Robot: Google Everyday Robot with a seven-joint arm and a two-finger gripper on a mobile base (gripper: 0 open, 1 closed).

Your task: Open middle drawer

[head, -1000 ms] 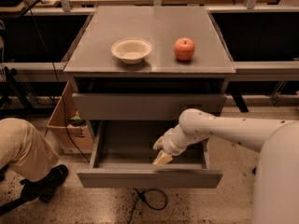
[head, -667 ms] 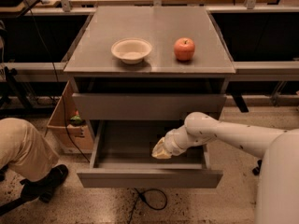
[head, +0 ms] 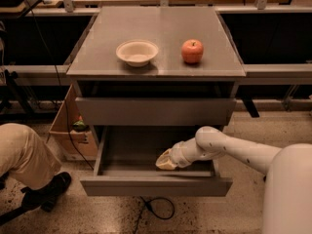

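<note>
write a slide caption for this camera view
Robot gripper inside the pulled-out middle drawer of a grey cabinet, with a bowl and an apple on top.

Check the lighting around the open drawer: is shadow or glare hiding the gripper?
Camera view: dim, warm light; no glare on the gripper, which shows pale inside the open middle drawer, right of centre. Camera view: the tray's back lies in shadow under the drawer above; the cabinet top has a soft sheen beside the bowl.

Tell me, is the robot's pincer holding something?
It cannot be told. The pincer is low inside the open drawer, which shows no loose thing; whether it grips the drawer itself is not visible.
</note>
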